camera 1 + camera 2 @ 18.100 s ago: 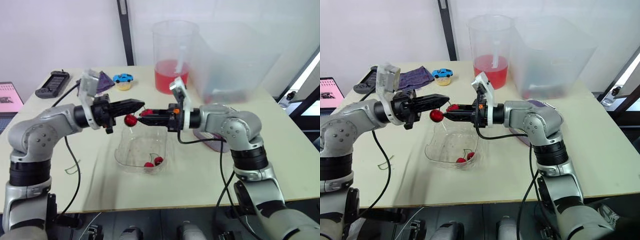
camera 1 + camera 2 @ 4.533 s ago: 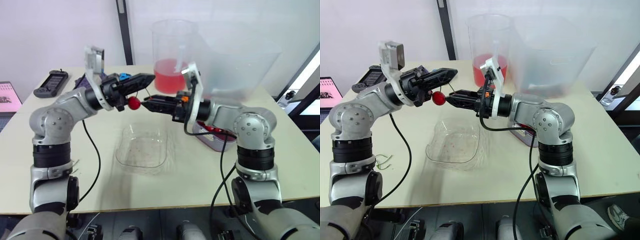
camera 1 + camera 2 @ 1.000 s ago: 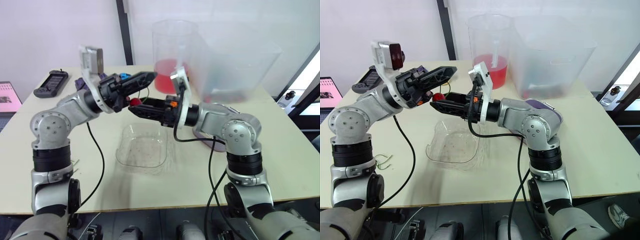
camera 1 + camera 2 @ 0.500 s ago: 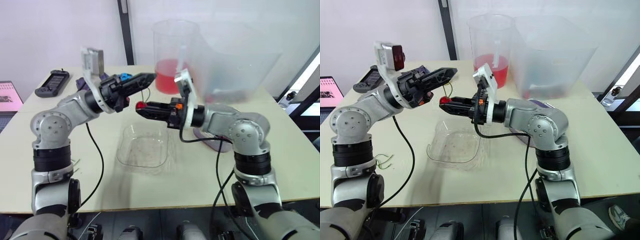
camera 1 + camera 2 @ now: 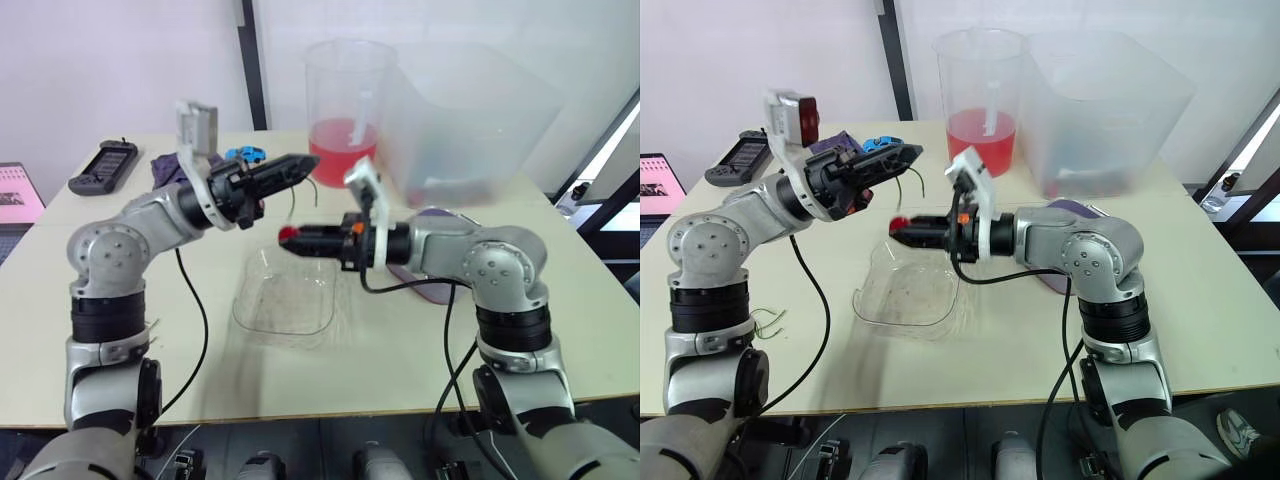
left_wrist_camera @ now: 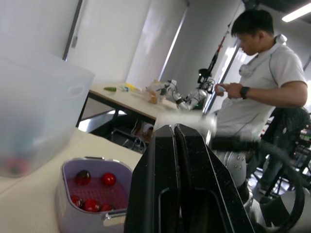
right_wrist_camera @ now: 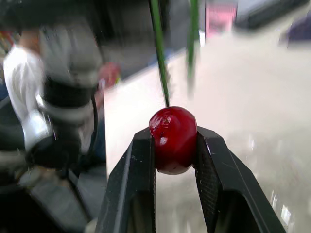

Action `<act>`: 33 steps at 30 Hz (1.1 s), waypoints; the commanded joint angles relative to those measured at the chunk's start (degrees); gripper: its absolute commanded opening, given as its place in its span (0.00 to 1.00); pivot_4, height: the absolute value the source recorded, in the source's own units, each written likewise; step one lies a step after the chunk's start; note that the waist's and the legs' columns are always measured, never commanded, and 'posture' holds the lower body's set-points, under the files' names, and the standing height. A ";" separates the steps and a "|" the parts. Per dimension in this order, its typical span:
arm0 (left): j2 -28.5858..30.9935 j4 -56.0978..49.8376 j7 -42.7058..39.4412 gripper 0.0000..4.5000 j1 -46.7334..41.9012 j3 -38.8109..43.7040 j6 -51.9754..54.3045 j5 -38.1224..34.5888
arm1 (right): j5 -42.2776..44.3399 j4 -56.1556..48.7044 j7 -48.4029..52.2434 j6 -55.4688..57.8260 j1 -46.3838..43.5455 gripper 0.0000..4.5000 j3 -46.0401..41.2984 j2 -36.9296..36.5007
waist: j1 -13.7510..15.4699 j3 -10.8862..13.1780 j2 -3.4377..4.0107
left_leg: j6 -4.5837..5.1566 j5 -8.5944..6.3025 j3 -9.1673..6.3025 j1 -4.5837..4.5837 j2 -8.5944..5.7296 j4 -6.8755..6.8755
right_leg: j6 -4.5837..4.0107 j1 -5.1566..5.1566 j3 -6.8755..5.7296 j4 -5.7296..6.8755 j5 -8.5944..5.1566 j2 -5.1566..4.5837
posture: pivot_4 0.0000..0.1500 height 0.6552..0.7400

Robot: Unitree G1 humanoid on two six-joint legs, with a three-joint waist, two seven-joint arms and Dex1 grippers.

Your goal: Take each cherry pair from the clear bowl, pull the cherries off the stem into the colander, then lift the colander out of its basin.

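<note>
Right gripper (image 5: 289, 237) pinches 1 cherry (image 7: 173, 138) above the clear bowl (image 5: 243, 305), left gripper's (image 5: 301, 163) clamped on a stem (image 5: 918, 183), right arm (image 5: 480, 255) half hides the colander (image 5: 440, 290) in front of the tub (image 5: 470, 120).

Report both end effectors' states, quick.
Left end effector: closed on the stem.
Right end effector: closed on a cherry.
</note>
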 commanded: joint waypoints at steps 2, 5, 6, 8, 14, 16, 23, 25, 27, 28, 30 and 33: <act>0.01 -1.15 -0.55 0.00 -1.18 1.63 -1.27 -1.04 | -0.08 -1.24 0.41 -0.01 -1.26 0.14 0.12 -1.05 | 0.01 0.00 0.00 | 0.00 0.00 0.00 0.00 0.00 0.00 | 0.00 0.00 0.00 0.00 0.00 0.00 | 1.00 0.93; 0.00 -1.20 -0.59 0.00 -1.16 1.65 -1.30 -1.15 | -0.03 -1.37 0.38 -0.01 -1.38 0.14 0.24 -1.38 | 0.00 0.00 0.00 | 0.00 0.00 0.00 0.00 0.00 0.00 | 0.00 0.00 0.00 0.00 0.00 0.00 | 1.00 0.93; 0.00 -1.13 -0.65 0.00 -1.16 1.60 -1.40 -1.10 | -0.13 -1.40 0.54 -0.02 -1.38 0.14 0.32 -1.60 | -0.01 0.00 0.00 | 0.00 0.00 0.00 0.00 0.00 0.00 | 0.00 0.00 0.00 0.00 0.00 0.00 | 1.00 0.93; 0.06 -1.03 -0.77 0.00 -1.16 1.59 -1.53 -1.03 | -0.26 -1.50 0.72 -0.08 -1.47 0.14 0.10 -2.22 | 0.01 0.00 0.00 | 0.00 0.00 0.00 0.00 0.00 0.00 | 0.00 0.00 0.00 0.00 0.00 0.00 | 1.00 0.93; 1.67 -0.75 -1.78 0.00 -0.24 2.29 -1.99 -0.22 | -2.84 -0.99 4.11 -3.61 -4.25 0.14 -4.49 -13.13 | 0.32 0.00 -0.01 | 0.01 -0.01 0.01 0.00 -0.03 0.02 | 0.00 0.02 0.00 -0.02 0.00 -0.02 | 1.00 0.93; 2.50 -0.63 -2.25 0.00 0.45 2.38 -2.32 0.43 | -7.33 -0.05 7.63 -7.28 -4.57 0.14 -3.08 -20.75 | 0.59 0.01 -0.01 | 0.10 -0.06 0.03 -0.01 -0.04 0.01 | 0.00 0.03 0.00 -0.04 0.00 -0.02 | 1.00 0.93; 5.91 -1.36 -5.57 0.00 3.71 0.85 -4.87 5.02 | -28.35 12.48 23.09 -28.46 -2.99 0.14 8.55 -41.34 | 0.70 0.01 -0.01 | 0.45 -0.26 0.37 0.02 -0.01 0.00 | 0.02 0.06 0.03 -0.14 -0.01 -0.01 | 1.00 0.93; 6.52 -2.12 -6.69 0.00 4.92 0.07 -5.56 6.41 | -31.28 16.12 25.78 -31.83 -2.91 0.14 10.23 -41.42 | 0.38 0.01 -0.01 | 0.45 -0.26 0.40 0.04 0.02 0.00 | 0.02 0.06 0.06 -0.13 -0.01 0.01 | 1.00 0.93; 6.67 -3.06 -7.12 0.00 5.84 -0.47 -5.92 7.16 | -33.58 19.12 27.50 -33.84 -2.88 0.14 11.35 -40.56 | 0.29 0.02 0.00 | 0.45 -0.26 0.40 0.05 0.03 -0.01 | 0.02 0.05 0.07 -0.13 -0.01 0.01 | 1.00 0.93; 6.68 -3.48 -7.16 0.00 6.26 -0.58 -6.02 7.33 | -35.01 20.61 28.04 -34.73 -2.77 0.14 12.10 -40.21 | 0.24 0.02 -0.01 | 0.45 -0.26 0.40 0.04 0.03 -0.02 | 0.02 0.05 0.07 -0.13 -0.01 0.01 | 1.00 0.93; 7.02 -4.51 -7.32 0.00 7.34 -0.77 -6.23 7.99 | -37.76 23.97 28.32 -36.09 -2.82 0.36 13.14 -39.38 | 0.27 0.02 -0.01 | 0.45 -0.26 0.40 0.03 0.04 0.00 | 0.02 0.05 0.08 -0.13 -0.01 0.00 | 1.00 0.93; 7.85 -5.80 -7.04 0.00 8.70 -0.20 -5.96 8.31 | -39.71 27.52 29.39 -37.27 -4.66 0.66 12.30 -38.75 | 0.50 0.04 0.01 | 0.44 -0.25 0.38 0.03 0.03 0.00 | 0.02 0.04 0.09 -0.13 -0.01 -0.02 | 1.00 0.93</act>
